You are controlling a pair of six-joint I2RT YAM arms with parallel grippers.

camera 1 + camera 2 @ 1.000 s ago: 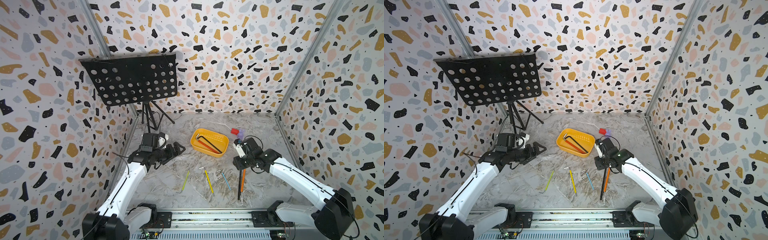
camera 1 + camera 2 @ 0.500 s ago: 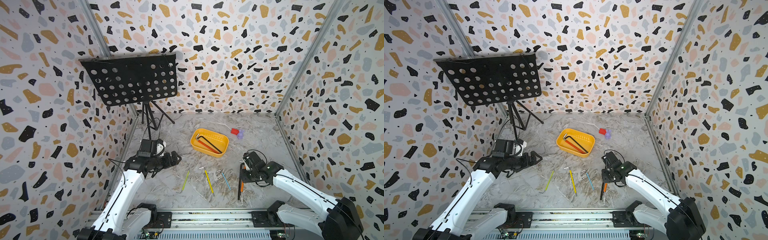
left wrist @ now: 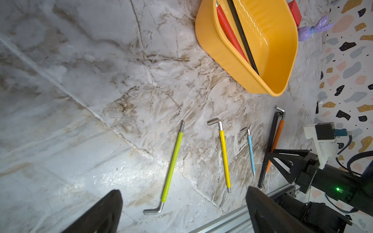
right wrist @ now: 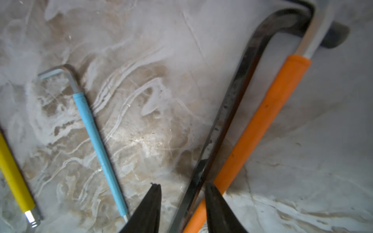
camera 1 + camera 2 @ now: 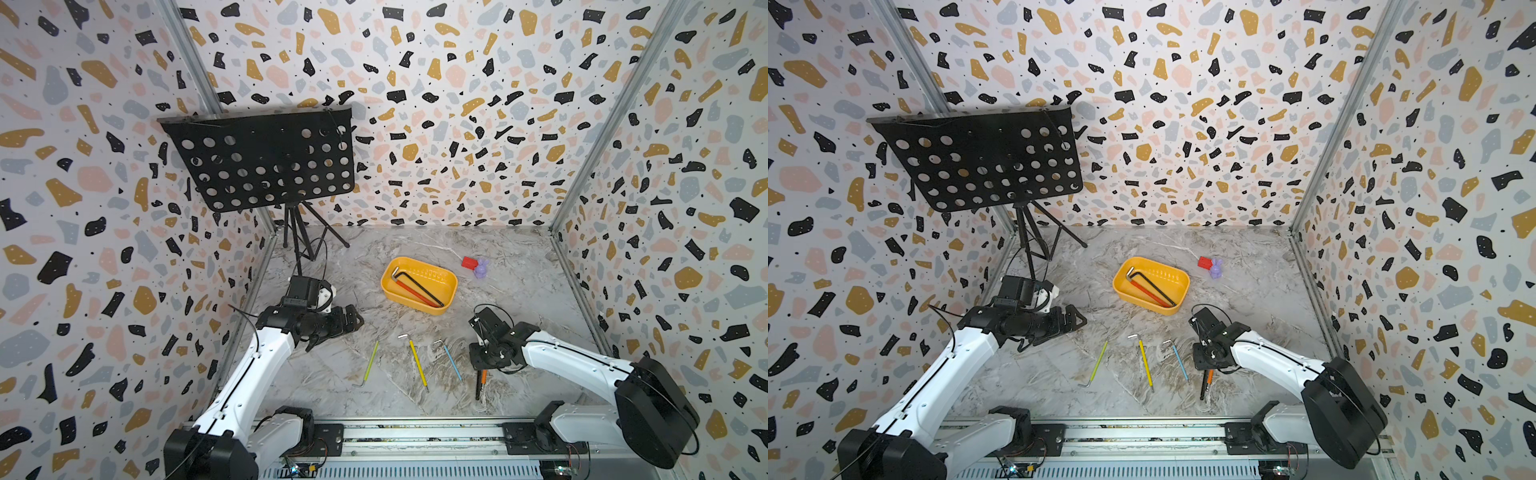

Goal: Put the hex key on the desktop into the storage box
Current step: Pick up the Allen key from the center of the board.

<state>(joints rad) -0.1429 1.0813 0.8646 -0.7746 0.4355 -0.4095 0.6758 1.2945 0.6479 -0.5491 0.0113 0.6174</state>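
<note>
Fingers of my right gripper stood part-open astride the long black L-shaped steel hex key, unclamped; left gripper gaped empty.

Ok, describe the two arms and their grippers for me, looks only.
Both match: the left arm and right arm have smooth white shells between rounded black joint housings, with thin black cables looping outside near the wrists. The left gripper and right gripper are black, their fingers tapering to points. A small green light glows on the right arm.
</note>
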